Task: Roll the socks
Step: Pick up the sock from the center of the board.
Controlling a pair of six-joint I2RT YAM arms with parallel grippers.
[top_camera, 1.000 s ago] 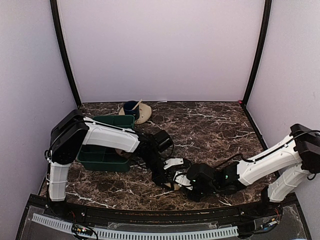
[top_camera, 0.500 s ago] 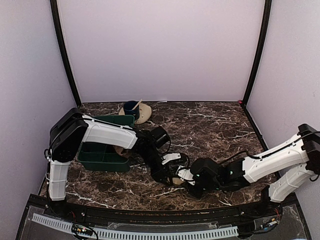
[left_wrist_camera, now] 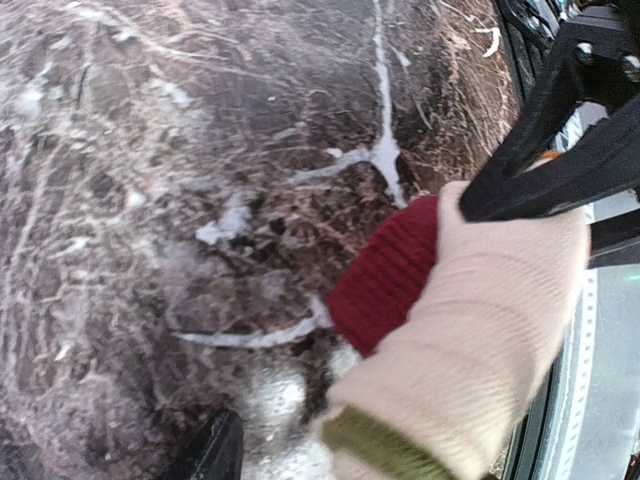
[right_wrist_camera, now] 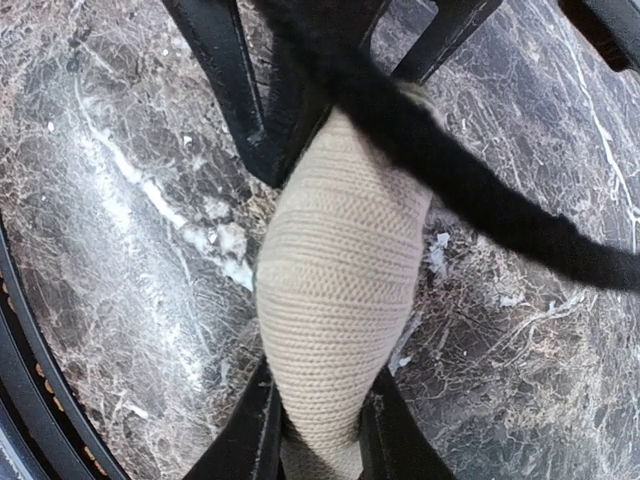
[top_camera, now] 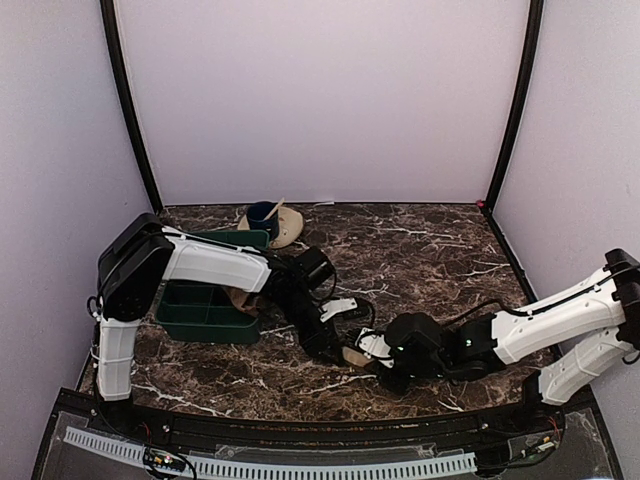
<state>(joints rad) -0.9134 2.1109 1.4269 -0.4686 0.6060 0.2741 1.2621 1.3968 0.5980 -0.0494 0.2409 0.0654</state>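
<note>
Sock roll (right_wrist_camera: 335,290), lower centre of the overhead view. Its long axis runs up the right wrist frame. The right pincer (right_wrist_camera: 320,425) pinches the near end; the left pincer (top_camera: 338,322), nearer the olive-banded far end, stands spread around it.

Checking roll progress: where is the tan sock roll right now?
Top view: the sock roll sits front-centre on the marble table, gripped by the right pincer.

sock roll (left_wrist_camera: 480,320) cut off at the left wrist view's bottom edge
</note>
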